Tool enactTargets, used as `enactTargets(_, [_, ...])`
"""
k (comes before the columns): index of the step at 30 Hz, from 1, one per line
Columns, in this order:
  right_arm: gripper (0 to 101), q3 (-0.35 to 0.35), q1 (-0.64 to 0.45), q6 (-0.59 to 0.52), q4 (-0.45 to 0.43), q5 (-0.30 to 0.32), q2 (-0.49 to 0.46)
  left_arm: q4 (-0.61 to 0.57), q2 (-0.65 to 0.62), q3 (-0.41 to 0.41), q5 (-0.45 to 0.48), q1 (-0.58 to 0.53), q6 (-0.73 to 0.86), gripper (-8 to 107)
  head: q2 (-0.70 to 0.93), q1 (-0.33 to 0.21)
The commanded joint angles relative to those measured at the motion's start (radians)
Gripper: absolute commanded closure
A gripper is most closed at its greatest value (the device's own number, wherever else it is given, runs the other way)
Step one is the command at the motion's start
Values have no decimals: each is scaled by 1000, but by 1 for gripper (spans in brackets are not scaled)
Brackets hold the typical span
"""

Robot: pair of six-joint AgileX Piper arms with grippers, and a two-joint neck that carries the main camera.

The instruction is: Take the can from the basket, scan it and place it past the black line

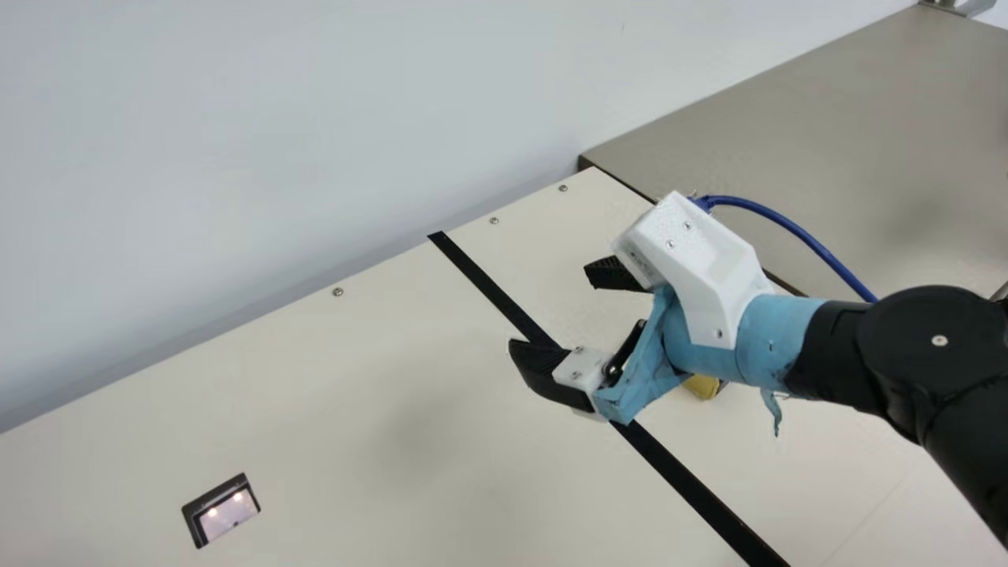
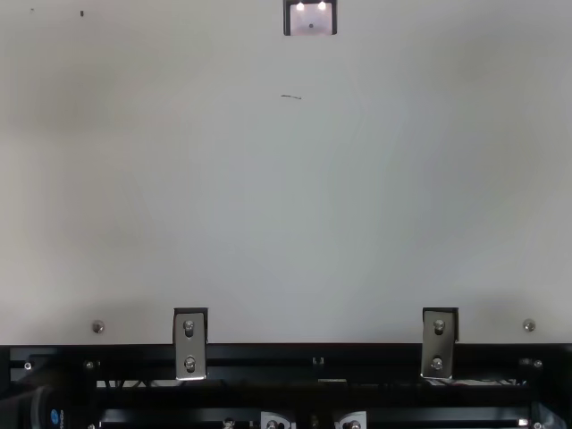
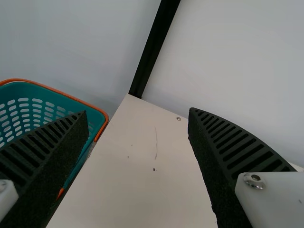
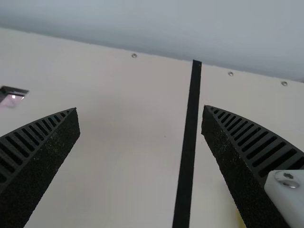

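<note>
While my black ribbed left claw (image 3: 137, 111) and black ribbed right claw (image 1: 550, 309) are wide open, a mostly hidden yellow thing (image 1: 702, 386), maybe the can, peeks out past the long black line (image 1: 693, 489) on the cream table (image 1: 354, 378).

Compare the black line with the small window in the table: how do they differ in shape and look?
The black line is a long, narrow strip, while the window is small and four-sided. The line is plain black; the window has a dark frame around a pinkish pane with two bright spots. Both have straight edges and are on the cream table.
</note>
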Motion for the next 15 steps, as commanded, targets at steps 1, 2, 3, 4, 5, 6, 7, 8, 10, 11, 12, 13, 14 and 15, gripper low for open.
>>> enactTargets(1, [0, 16, -28, -25, 87, 22, -15, 0, 0, 0, 0, 0, 0, 9, -28, -37])
enactTargets(2, [0, 26, -40, -32, 106, 30, -26, 0, 0, 0, 0, 0, 0, 9, -28, -37])
enactTargets(3, [0, 37, -49, -38, 124, 37, -36, 0, 0, 0, 0, 0, 0, 9, -28, -37])
enactTargets(4, [0, 47, -57, -42, 141, 45, -47, 0, 0, 0, 0, 0, 0, 9, -28, -37])
enactTargets(5, [0, 59, -66, -45, 158, 54, -60, 0, 0, 0, 0, 0, 0, 9, -28, -37])
enactTargets(6, [0, 70, -73, -46, 172, 61, -73, 0, 0, 0, 0, 0, 0, 9, -28, -37])
enactTargets(7, [0, 82, -80, -45, 185, 69, -88, 0, 0, 0, 0, 0, 0, 9, -28, -37])
enactTargets(8, [0, 95, -87, -43, 194, 73, -104, 0, 0, 0, 0, 0, 0, 9, -28, -37])
enactTargets(10, [0, 119, -100, -38, 205, 84, -133, 0, 0, 0, 0, 0, 0, 9, -28, -37])
enactTargets(11, [0, 130, -104, -34, 207, 89, -147, 0, 0, 0, 0, 0, 0, 9, -28, -37])
enactTargets(12, [0, 115, -101, -42, 202, 83, -126, 0, 0, 0, 0, 0, 0, 9, -28, -37])
enactTargets(13, [0, 126, -104, -37, 207, 87, -140, 0, 0, 0, 0, 0, 0, 9, -28, -37])
enactTargets(14, [0, 132, -104, -35, 207, 87, -148, 0, 0, 0, 0, 0, 0, 9, -28, -37])
enactTargets(15, [0, 132, -104, -35, 207, 87, -149, 0, 0, 0, 0, 0, 0, 9, -28, -37])
